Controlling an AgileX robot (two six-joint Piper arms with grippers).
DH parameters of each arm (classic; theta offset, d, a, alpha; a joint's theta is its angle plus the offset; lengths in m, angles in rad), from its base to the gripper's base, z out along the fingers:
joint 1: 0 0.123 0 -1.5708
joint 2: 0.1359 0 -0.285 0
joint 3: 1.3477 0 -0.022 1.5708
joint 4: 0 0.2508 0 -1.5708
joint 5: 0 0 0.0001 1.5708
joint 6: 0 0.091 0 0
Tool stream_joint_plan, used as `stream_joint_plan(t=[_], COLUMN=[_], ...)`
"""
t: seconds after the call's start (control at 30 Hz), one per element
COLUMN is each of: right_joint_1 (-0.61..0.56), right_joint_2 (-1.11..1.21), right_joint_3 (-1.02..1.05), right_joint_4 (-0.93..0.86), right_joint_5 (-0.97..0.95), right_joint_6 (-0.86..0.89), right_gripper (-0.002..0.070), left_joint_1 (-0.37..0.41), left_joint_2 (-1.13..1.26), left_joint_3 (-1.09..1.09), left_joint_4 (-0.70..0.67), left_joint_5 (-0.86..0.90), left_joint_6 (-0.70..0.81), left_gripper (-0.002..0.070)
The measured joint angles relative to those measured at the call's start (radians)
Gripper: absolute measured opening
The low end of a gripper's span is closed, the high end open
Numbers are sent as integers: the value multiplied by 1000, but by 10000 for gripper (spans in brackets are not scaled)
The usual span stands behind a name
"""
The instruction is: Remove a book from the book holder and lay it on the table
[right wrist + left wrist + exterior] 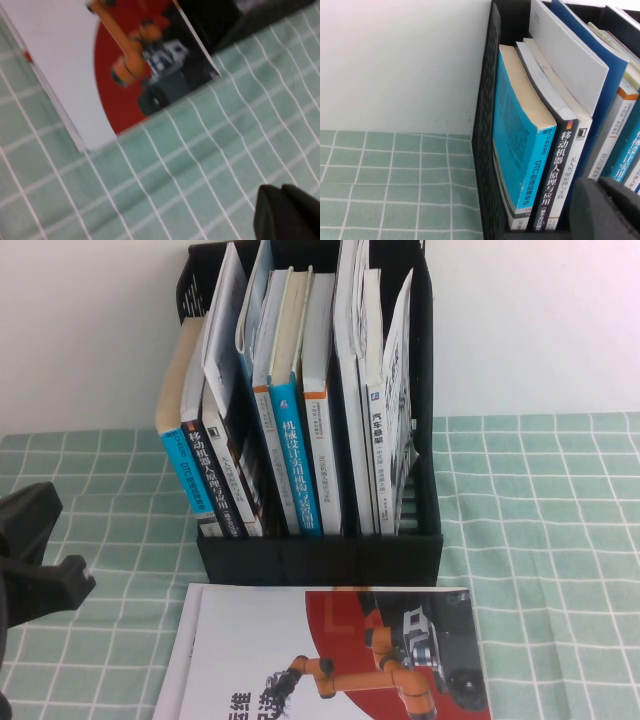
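Book (330,655) already flat on surface (540,540), bottom centre, just in front of book holder (320,550), long axis running left to right; left gripper (40,560) at mid-left edge, empty, right gripper (287,212) beside the book's corner, fingers' opening cannot tell for either.

- The counter (540,540) wears a pale green cloth with a white grid check.
- The book (330,655), lying just in front of the book holder (320,555), has a white cover with a dark red shape, an orange robot arm and black characters.
- The book holder is plain black, its side wall pierced in a fine mesh pattern.
- Inside it, the leftmost book (520,150) is bright turquoise with black lettering; beside it a black spine (555,175) carries white characters.
- Further right stand blue and white spines with orange bands.
- The left hand (35,560), left of the book holder, is black.
- The right hand (287,212), seen only from its wrist, is black too.
- The wall (90,330) behind the book holder is white.
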Motion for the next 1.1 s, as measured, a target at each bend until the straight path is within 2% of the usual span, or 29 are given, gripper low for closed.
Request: stream_joint_plan(t=[0.23, 0.33, 0.6, 0.8, 1.1], right_joint_1=[0, 0, -2, -2, -2], right_joint_2=[-324, -424, -536, -536, -536], right_joint_3=[361, 473, 628, 636, 636], right_joint_4=[195, 277, 362, 466, 472], right_joint_5=[-375, -466, -477, -468, -468], right_joint_6=[-38, -63, -180, -196, -199], right_gripper=[-1, -1, -1, -1, -1], left_joint_1=[0, 0, 0, 0, 0], left_joint_2=[0, 0, 0, 0, 0], left_joint_3=[0, 0, 2, 2, 2], left_joint_4=[13, 17, 30, 30, 32], left_joint_5=[-4, -10, -14, -15, -16], left_joint_6=[14, 14, 20, 20, 20], left_gripper=[-3, -3, -3, -3, -3])
